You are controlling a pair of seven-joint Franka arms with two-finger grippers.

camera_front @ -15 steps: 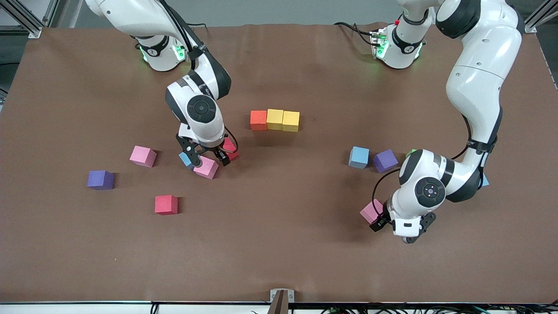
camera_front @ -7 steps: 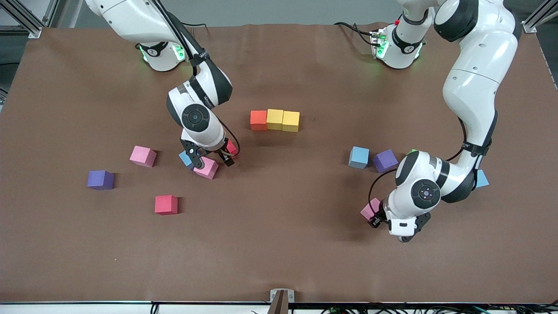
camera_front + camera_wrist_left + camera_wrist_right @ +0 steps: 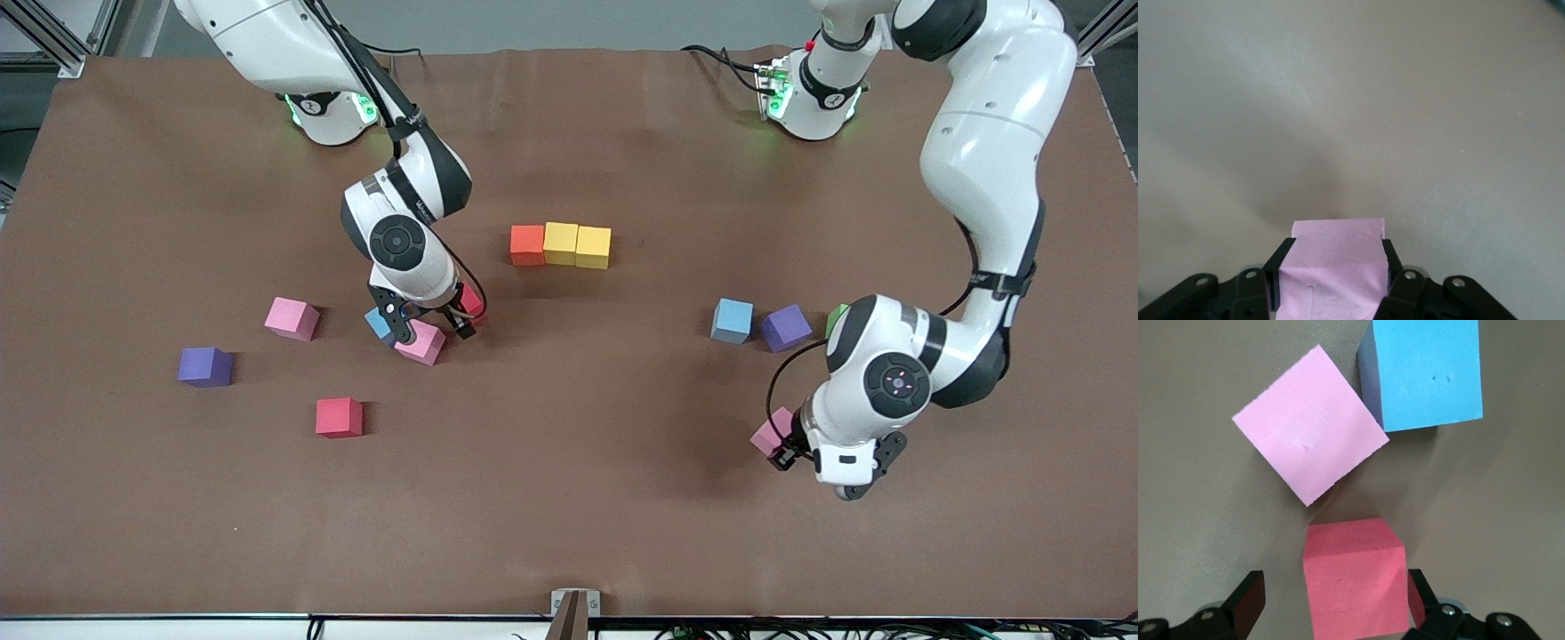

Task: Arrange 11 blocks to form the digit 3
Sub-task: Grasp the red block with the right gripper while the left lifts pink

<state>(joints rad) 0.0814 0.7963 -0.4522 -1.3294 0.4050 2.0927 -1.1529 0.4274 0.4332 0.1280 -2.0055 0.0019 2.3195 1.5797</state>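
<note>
From the front, the left end effector [image 3: 794, 452] is clamped on a pink block [image 3: 770, 433] low over the bench [image 3: 569, 498], toward the left arm's end. The right end effector [image 3: 431, 322] stands open around a red block [image 3: 472, 300] in a tight cluster. The digit 3 so far is one bar [image 3: 560, 244]: orange, yellow, yellow.

In the left wrist view, the pink block [image 3: 1335, 243] juts past the fingers [image 3: 1280, 263]. I'd worry that it could pivot in transit.

In the right wrist view, the fingers [image 3: 1248, 600] flank the red block [image 3: 1355, 577] with gaps. A tilted pink block [image 3: 1310, 432] almost touches its corner, beside a light blue block [image 3: 1421, 373]. Closing or lifting askew could drag those neighbours.

The bench is covered in matte brown sheet. Metal framing stands at its corners and cables run along the near edge.
</note>
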